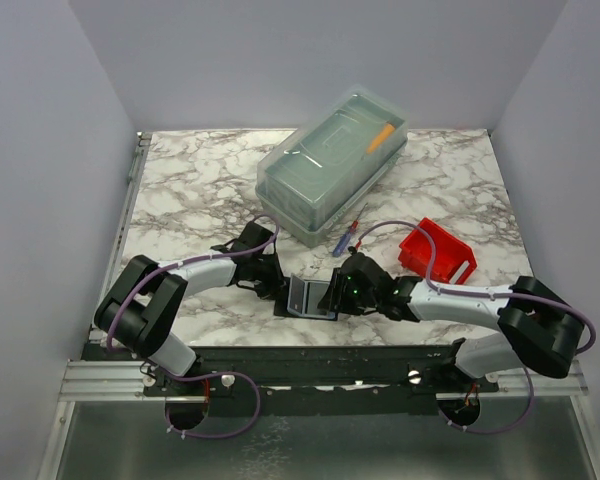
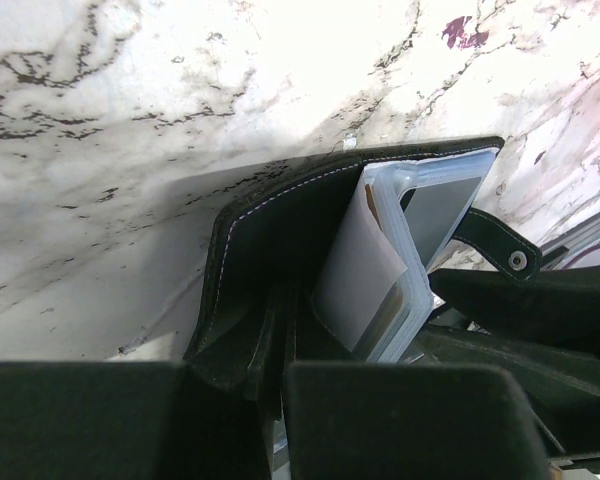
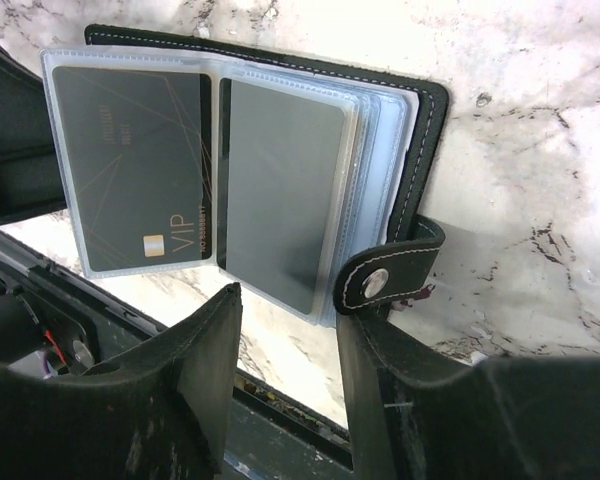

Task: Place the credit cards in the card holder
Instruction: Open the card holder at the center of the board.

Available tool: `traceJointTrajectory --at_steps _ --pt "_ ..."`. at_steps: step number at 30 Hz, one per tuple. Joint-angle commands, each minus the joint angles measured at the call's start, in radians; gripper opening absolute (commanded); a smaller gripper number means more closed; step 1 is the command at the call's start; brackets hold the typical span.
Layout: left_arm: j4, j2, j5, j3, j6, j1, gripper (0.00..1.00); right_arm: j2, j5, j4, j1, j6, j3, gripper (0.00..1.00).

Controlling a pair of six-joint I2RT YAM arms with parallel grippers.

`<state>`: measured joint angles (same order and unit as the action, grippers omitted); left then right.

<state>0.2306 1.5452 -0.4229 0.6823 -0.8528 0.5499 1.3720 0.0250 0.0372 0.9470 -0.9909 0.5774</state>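
- The card holder point(image 1: 308, 298) lies open on the marble table point(image 1: 195, 190), close to the near edge and between the two grippers.
- The left gripper point(image 2: 278, 380) is pressed together on the black leather cover at the holder's left side, and the cover's fold is pinched between its fingers point(image 2: 400, 420).
- The right gripper point(image 3: 288, 320) sits at the holder's right side with its jaws spread. Only the lower edge of the clear sleeves point(image 3: 380, 140) reaches toward the gap, and nothing is gripped there.
- The snap strap point(image 3: 385, 280) curls off the cover's edge and lies just beside the tip of one right finger point(image 3: 380, 400).
- The right wrist view looks flat onto the open sleeves. A dark VIP card point(image 3: 130, 170) fills the left sleeve and a second dark card point(image 3: 280, 190) fills the one beside it.
- The left wrist view shows the same holder edge-on. Its cover stands tilted up off the marble and the sleeves fan out. A tan patch shows through the frosted plastic, and I cannot tell what it is.
- Only the top view gives the surroundings. A blue-and-red pen point(image 1: 346, 237) lies just behind the holder, and a red bin point(image 1: 438, 255) stands to the right of the pen.
- A large clear lidded box point(image 1: 330, 165) stands farther back, near the middle of the table, with an orange object point(image 1: 381, 137) at its top.
- Plain pale walls point(image 1: 280, 60) close in the table on three sides, and a metal rail point(image 1: 120, 378) along the front carries the arm bases.
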Motion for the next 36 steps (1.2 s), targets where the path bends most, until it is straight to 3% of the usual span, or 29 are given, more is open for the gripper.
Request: traceJointTrajectory --at_steps 1,10,24,36 --pt "0.061 0.034 0.075 -0.048 0.018 0.013 0.0 0.023 -0.005 -0.028 -0.011 -0.005 -0.008 0.46" --pt "0.062 0.036 0.076 -0.046 0.021 0.013 0.0 0.055 -0.019 -0.083 -0.024 -0.006 -0.02 0.47" --pt "0.058 0.036 0.076 -0.051 0.024 0.013 0.0 0.104 -0.173 -0.291 -0.036 0.015 -0.023 0.48" --pt "0.056 0.036 0.077 -0.051 0.023 0.013 0.0 0.095 -0.24 -0.357 -0.036 0.027 -0.002 0.48"
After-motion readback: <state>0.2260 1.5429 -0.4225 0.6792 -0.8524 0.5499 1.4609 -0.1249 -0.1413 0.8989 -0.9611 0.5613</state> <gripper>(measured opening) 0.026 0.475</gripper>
